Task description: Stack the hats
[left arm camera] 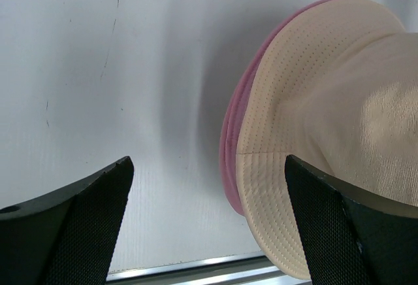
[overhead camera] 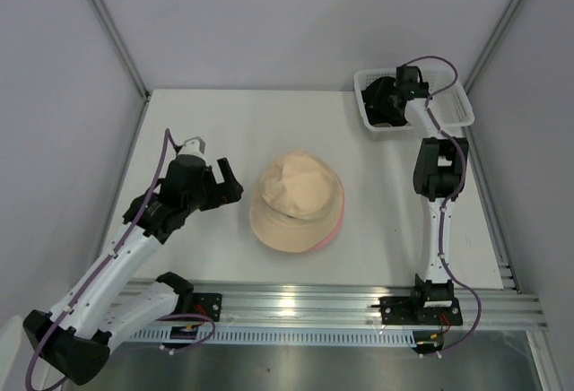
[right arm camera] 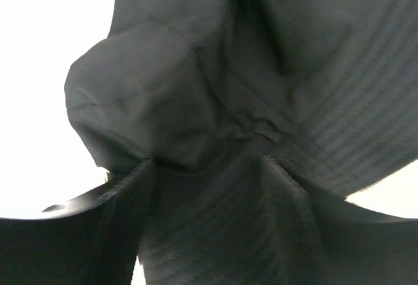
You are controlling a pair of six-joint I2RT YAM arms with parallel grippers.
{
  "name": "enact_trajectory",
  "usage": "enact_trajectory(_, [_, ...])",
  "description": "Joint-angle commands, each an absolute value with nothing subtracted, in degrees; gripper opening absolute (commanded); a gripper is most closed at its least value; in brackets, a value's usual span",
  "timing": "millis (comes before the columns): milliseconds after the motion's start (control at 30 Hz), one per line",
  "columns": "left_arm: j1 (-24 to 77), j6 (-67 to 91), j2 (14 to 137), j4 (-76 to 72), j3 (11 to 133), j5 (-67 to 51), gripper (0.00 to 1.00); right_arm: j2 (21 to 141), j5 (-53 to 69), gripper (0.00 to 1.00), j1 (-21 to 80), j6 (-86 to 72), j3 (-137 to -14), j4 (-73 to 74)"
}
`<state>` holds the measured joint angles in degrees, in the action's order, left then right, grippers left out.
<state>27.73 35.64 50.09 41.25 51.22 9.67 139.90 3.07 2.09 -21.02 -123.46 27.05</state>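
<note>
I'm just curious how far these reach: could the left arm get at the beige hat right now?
Probably yes. The left gripper stands open just beside the beige hat, at its brim, with only bare table between them and nothing in the way.

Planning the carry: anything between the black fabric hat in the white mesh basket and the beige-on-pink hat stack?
Only the wall of the white mesh basket around the black fabric hat. Past it, bare table to the beige fabric hat on the pink one. Open left gripper sits beyond the stack.
</note>
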Motion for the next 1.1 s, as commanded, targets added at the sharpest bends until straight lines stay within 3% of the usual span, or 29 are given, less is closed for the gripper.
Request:
enact_trajectory(0, [25.8, 33.4, 50.2, 39.8, 53.9, 8.1, 0.99, 142.5, 5.2, 0.64, 2.7, -23.2, -126.6, 24.1])
enact_trajectory(33, [25.5, 33.3, 49.9, 39.8, 54.0, 8.1, 0.99, 142.8, 5.4, 0.48, 2.6, -23.8, -126.6, 23.8])
enact_trajectory(133, [23.8, 32.3, 49.5, 38.8, 53.5, 7.1, 1.0, 143.1, 6.1, 0.17, 2.5, -24.2, -126.3, 23.0])
enact_trajectory(167, [23.1, 31.6, 49.7, 38.5, 54.0, 6.5, 1.0, 142.8, 6.1, 0.0, 2.3, -23.7, -126.2, 23.0])
enact_trajectory(500, [21.2, 27.4, 52.7, 42.2, 65.2, 9.7, 1.0, 127.6, 14.1, 0.0, -2.4, -24.4, -126.6, 18.6])
enact_trajectory(867, [21.2, 25.2, 52.1, 38.1, 72.3, 1.9, 1.0, 105.4, 26.3, 0.0, -0.9, -27.8, -123.2, 16.4])
enact_trajectory(1000, [21.2, 25.4, 52.5, 37.8, 73.7, -1.0, 1.0, 101.0, 16.2, 0.0, 1.9, -22.7, -121.5, 24.1])
enact_trajectory(1067, [21.2, 25.8, 51.2, 37.3, 73.0, -2.0, 1.0, 99.7, 12.8, 0.12, 0.8, -25.5, -118.4, 27.2])
